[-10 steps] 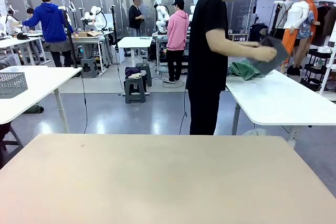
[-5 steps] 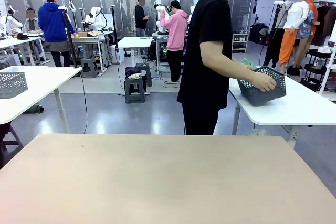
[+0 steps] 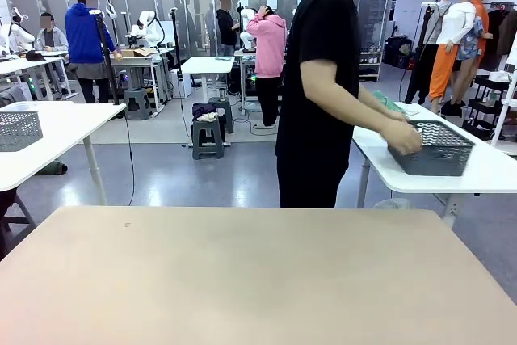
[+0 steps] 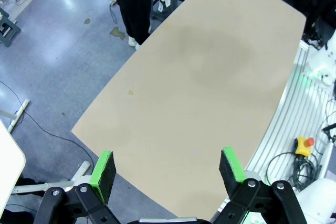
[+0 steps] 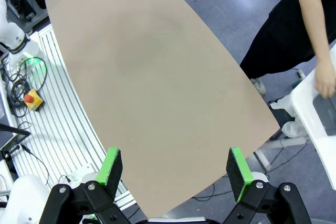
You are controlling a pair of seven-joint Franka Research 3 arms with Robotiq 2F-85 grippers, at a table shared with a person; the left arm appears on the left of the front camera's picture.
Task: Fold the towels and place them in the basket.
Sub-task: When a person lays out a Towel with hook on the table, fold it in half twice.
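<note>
left hand wide above beige bench; right hand wide, nothing held; basket on white side bench at 3 o'clock, person gripping its 9 o'clock end; mint towel just beyond

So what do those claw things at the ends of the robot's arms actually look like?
The left jaws and the right jaws look alike: two black linked fingers joined by silver bolts, each finger tipped with a bright green pad.
</note>
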